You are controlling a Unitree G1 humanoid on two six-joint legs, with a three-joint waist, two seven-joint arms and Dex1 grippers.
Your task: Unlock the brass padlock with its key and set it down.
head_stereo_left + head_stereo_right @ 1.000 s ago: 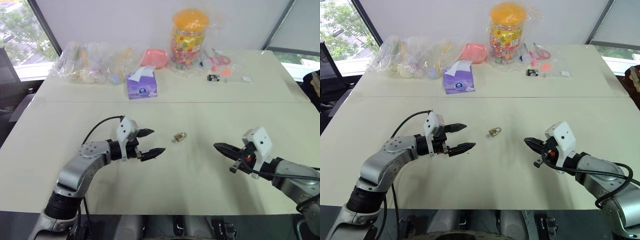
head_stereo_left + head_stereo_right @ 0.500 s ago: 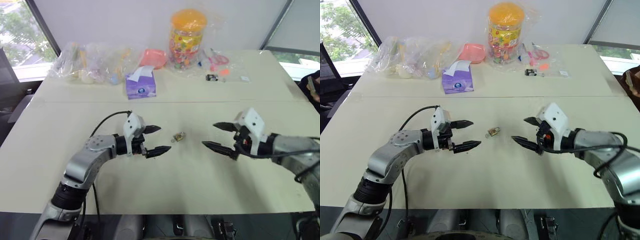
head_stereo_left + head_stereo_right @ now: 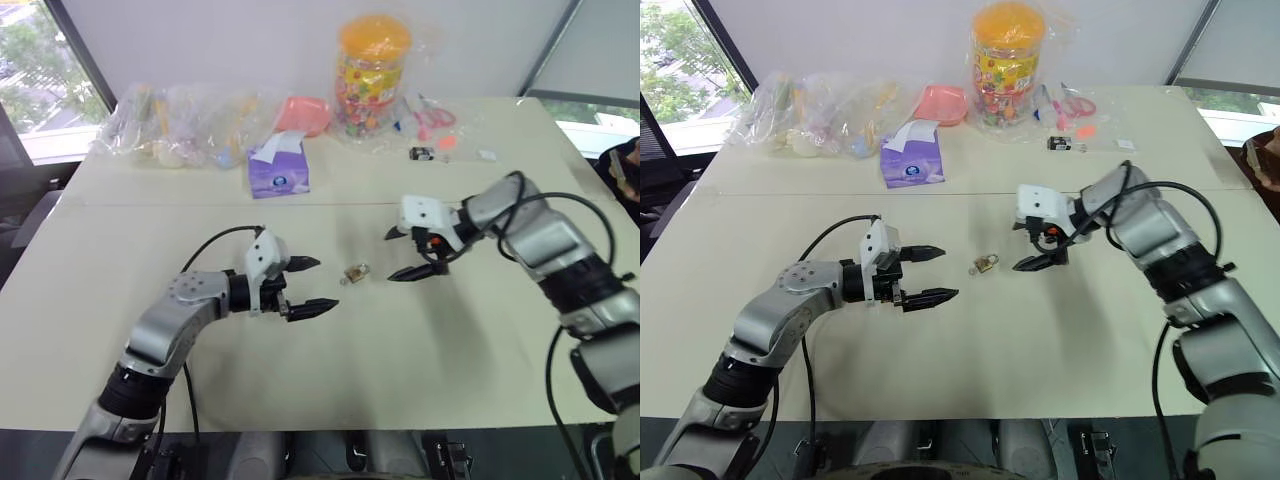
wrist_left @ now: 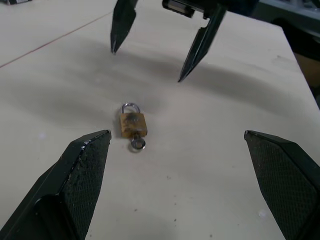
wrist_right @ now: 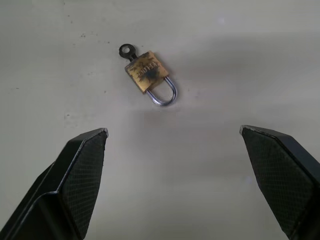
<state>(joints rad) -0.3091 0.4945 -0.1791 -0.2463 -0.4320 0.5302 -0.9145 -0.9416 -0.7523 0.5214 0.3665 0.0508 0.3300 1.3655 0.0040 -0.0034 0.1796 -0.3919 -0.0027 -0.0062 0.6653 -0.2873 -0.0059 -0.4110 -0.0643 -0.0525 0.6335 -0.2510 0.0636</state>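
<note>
Both pincers are released, each with its two black fingers spread wide and nothing between them. Left pincer (image 3: 305, 286) hangs low over the pale desk (image 3: 400, 350), pointing across toward the other arm. Right pincer (image 3: 405, 252) tilts down at the desk from the opposite side, its tips aimed toward the left one.

Between the two pincers lies the brass padlock (image 3: 355, 272), flat on the desk and touched by neither. It sits just beyond the left pincer's fingertips (image 4: 95, 150) and close under the right pincer's lower tip. Seen from the left wrist, the lock rests ahead of the open fingers with its silvery shackle (image 4: 130, 107) turned toward the right pincer's tips beyond it, and the key (image 4: 136, 144) stands in the keyhole on the near end. From the right wrist the same padlock (image 5: 146, 75) lies ahead of those spread fingers (image 5: 82, 165), the key's ring (image 5: 126, 50) on the far end and the shackle looping toward the pincer. The shackle appears seated in the body.

Well beyond both pincers, along the desk's far edge, stand a candy jar (image 3: 372, 70), a purple tissue box (image 3: 278, 170) and clear plastic bags (image 3: 185, 125).
</note>
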